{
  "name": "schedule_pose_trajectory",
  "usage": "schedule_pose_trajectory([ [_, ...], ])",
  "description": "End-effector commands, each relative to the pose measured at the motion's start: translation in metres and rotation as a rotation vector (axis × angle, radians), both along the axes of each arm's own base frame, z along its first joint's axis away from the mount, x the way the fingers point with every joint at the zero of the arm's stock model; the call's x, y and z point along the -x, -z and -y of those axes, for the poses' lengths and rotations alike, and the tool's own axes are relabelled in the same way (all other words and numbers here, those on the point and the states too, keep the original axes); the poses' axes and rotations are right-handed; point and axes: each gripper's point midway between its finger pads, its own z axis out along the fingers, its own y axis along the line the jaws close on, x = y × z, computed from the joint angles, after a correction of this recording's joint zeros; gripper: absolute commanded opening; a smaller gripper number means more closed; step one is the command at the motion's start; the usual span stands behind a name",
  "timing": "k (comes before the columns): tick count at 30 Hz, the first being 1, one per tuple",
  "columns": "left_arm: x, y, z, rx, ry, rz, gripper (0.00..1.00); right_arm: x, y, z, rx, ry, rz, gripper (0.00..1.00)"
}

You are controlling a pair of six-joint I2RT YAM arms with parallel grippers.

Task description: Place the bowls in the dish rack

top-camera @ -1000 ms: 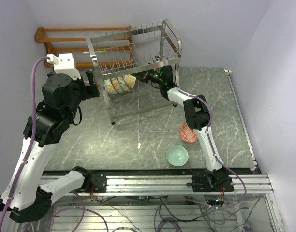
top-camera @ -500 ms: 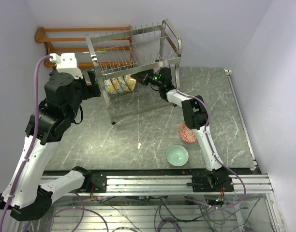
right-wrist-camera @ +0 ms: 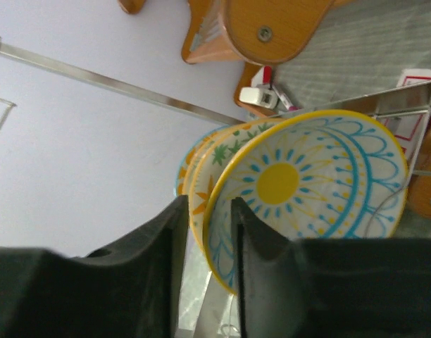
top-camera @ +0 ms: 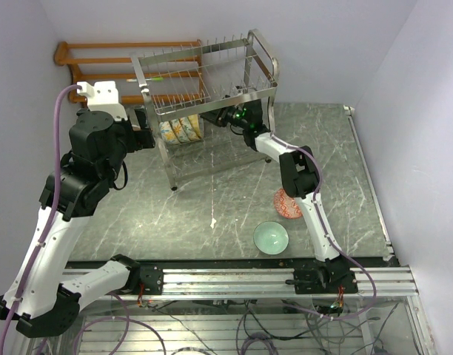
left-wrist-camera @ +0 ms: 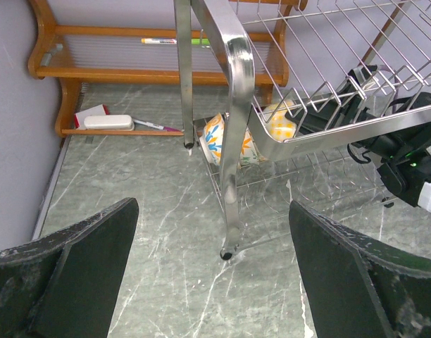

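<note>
You get bright, even light, soft shadows on the grey marbled worktop (top-camera: 226, 200); glare streaks the shiny steel wire rack (left-wrist-camera: 238, 63) (close foregrounds blur).

Floral bowls (top-camera: 180, 129) upright in rack (left-wrist-camera: 236, 127) (mint bowl (top-camera: 271, 237) outside)

The dish rack (top-camera: 204, 81), at twelve o'clock on the table (top-camera: 212, 200), is polished steel wire and tube, mirror-bright. The table looks like dark grey-green stone with white veins, smooth with a dull sheen. The shelf (top-camera: 123, 53) at eleven o'clock is orange-brown varnished wood. The yellow-rimmed bowl (right-wrist-camera: 307, 176), between the opening fingers of the matt black right claw (right-wrist-camera: 210, 232), is glazed ceramic, smooth and glossy. The mint bowl (top-camera: 271, 237) at five o'clock is glazed too. The left claw (left-wrist-camera: 214, 211) has matt black fingers (left-wrist-camera: 82, 274), scuffed grey. The rail (top-camera: 234, 277) at six o'clock is brushed metal.
</note>
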Motion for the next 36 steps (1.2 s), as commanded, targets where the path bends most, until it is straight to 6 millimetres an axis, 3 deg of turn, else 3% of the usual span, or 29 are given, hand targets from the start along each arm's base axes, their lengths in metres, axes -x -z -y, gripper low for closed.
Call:
schedule_pose_trajectory([
  [1,-0.002,-0.008,0.001,0.023,0.006,0.035,0.99,-0.012,-0.007,0.018,-0.007,0.02,0.047,0.37],
  [6,-0.002,-0.009,0.003,0.031,0.013,0.039,0.99,-0.008,-0.027,0.018,-0.029,0.01,0.093,0.49],
  [14,0.0,-0.011,0.005,0.055,0.021,0.048,0.99,0.005,-0.049,0.022,-0.049,0.005,0.125,0.5],
  [22,0.007,-0.017,0.003,0.08,0.026,0.065,0.99,0.036,-0.083,0.031,-0.181,-0.016,0.131,0.5],
  [27,0.012,-0.017,0.003,0.09,0.034,0.059,0.99,0.063,-0.1,0.016,-0.184,-0.089,0.15,0.49],
  [35,0.024,-0.024,0.004,0.122,0.063,0.063,0.99,0.122,-0.101,0.006,-0.205,-0.133,0.087,0.48],
  [36,0.026,-0.024,0.004,0.119,0.067,0.06,0.99,0.137,-0.1,-0.004,-0.197,-0.154,0.08,0.48],
])
